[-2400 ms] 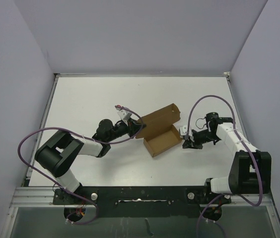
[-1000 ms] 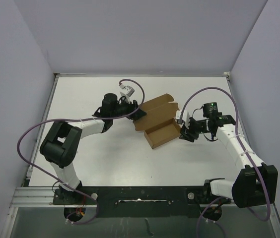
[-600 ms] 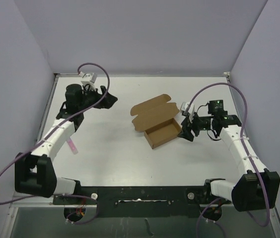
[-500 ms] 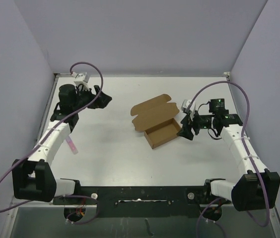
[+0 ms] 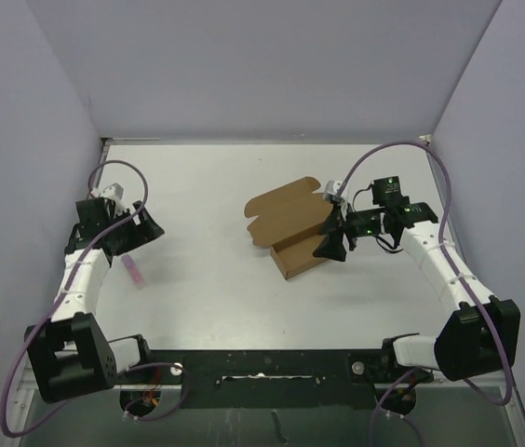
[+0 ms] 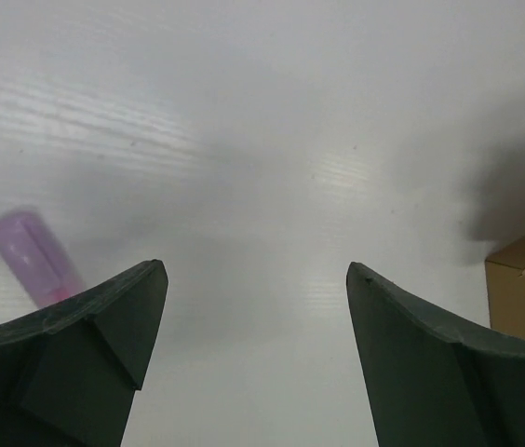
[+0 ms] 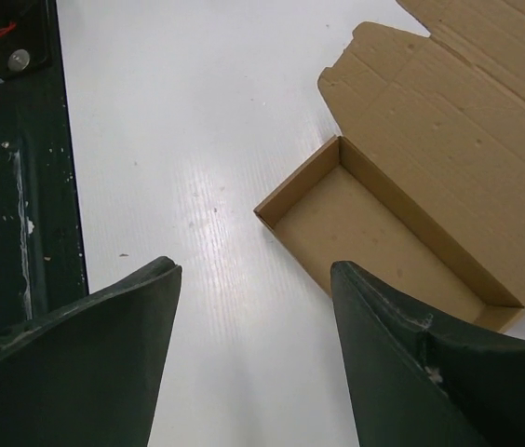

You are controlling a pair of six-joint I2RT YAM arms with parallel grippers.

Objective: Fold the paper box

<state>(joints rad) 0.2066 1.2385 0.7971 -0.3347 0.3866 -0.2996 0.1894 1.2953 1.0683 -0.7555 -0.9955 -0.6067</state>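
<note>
White desk [image 5: 207, 289], matte, faintly streaked. Left of the top frame: small pale-purple stick [image 5: 135, 273] lying flat and slanted on it; blurred at lower left in the left wrist view. Lavender walls [image 5: 262, 65] on three sides. Black rail [image 5: 272, 363] along the bottom edge.

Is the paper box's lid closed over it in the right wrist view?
No, the paper box lies with its lid opened back, its inside exposed.
</note>
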